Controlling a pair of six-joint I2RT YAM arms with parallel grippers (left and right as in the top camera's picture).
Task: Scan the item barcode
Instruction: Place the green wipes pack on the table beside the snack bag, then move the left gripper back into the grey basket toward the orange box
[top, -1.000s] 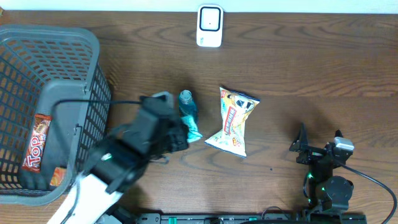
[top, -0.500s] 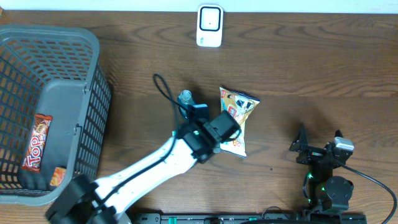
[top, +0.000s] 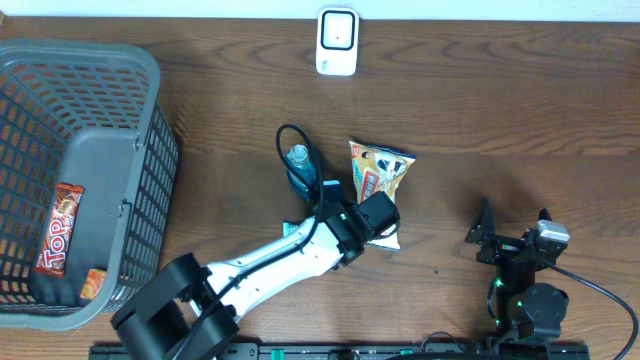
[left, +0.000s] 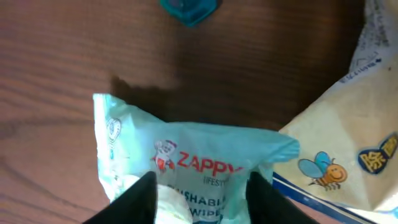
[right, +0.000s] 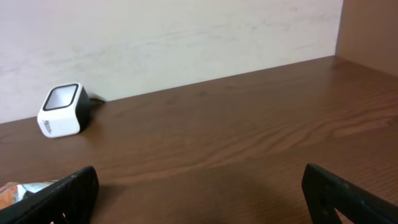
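Only the left wrist view showed the left gripper (left: 202, 186) spread astride a pale-teal plastic wipes pack (left: 205, 152); the right gripper (right: 199, 180) gaped.

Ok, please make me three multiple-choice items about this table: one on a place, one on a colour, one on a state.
1. On the table, where is the scanner? A near edge; B far edge; C middle.
2. What colour is the basket? A red; B grey; C yellow.
3. The right pincer is: A open and empty; B shut on the scanner; C shut, empty.

Answers: B, it sits at the top of the overhead view; B, its rim and mesh are grey; A, its fingers stand apart with nothing between.
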